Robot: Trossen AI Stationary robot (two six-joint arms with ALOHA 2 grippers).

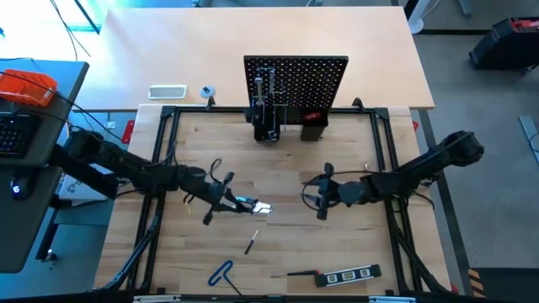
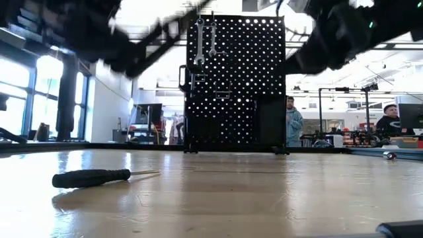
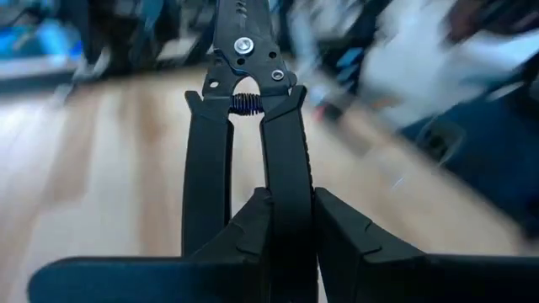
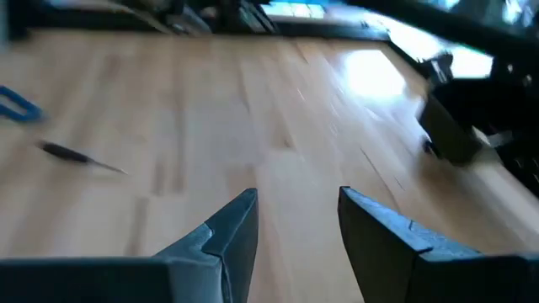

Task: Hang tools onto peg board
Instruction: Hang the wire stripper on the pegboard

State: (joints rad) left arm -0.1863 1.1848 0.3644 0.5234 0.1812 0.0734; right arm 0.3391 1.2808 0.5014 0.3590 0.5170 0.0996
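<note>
Left gripper (image 3: 290, 231) clamped on one handle of the black-handled pliers (image 3: 244, 109), held in front of the peg board (image 1: 296, 84), well apart. Rigid, top-heavy (spring-loaded handles may shift); grip looks off-centre. Right gripper (image 4: 295, 223) open, empty.

Left gripper (image 3: 290, 231) is clamped mid-table, while the right gripper (image 4: 296, 220) hovers opposite, fingers parted.
</note>
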